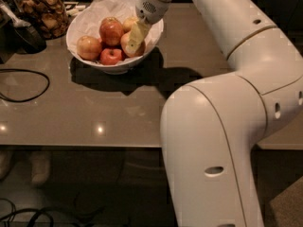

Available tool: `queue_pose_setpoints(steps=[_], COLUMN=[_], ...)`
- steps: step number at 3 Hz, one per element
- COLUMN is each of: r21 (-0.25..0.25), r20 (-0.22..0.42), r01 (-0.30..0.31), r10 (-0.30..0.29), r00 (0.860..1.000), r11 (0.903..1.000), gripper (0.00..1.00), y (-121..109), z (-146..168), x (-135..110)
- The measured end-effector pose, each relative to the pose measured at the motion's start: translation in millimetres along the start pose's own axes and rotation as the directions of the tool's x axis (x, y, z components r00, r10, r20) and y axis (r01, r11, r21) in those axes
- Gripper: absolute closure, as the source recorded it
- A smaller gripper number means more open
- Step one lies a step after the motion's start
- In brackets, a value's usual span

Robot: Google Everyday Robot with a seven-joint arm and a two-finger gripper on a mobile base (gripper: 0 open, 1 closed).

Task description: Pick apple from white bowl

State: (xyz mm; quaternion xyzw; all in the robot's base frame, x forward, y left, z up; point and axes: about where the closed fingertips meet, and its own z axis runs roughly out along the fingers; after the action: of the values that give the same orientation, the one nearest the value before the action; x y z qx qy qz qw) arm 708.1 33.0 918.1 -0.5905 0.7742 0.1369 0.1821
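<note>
The white bowl, lined with crumpled white paper, stands at the back left of the grey table and holds several apples. My gripper reaches down into its right side, right against a pale yellow-orange apple that it partly hides. To the left of that apple lie a larger red-streaked apple, a small all-red apple and another yellowish blushed apple.
A glass jar of brown snacks stands left of the bowl, beside a dark object. A black cable loops on the table's left. My own arm fills the right side. The table's front edge runs across the view.
</note>
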Motion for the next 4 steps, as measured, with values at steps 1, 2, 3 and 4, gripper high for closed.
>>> queue_pose_setpoints(steps=[1, 2, 3, 4], r21=[0.005, 0.013, 0.015, 0.024], r20=[0.037, 0.042, 0.086, 0.128], r01=[0.017, 0.014, 0.059, 0.145], r10=[-0.017, -0.015, -0.060, -0.147], r00=[0.999, 0.999, 0.994, 0.981], r11=[0.9998, 0.9998, 0.9981, 0.9891], gripper=[1.00, 1.00, 1.00, 1.00], y=[8.8, 12.5, 20.9, 39.0], z=[-21.8, -33.2, -52.6, -80.3], x=[-3.7, -4.7, -12.0, -25.1])
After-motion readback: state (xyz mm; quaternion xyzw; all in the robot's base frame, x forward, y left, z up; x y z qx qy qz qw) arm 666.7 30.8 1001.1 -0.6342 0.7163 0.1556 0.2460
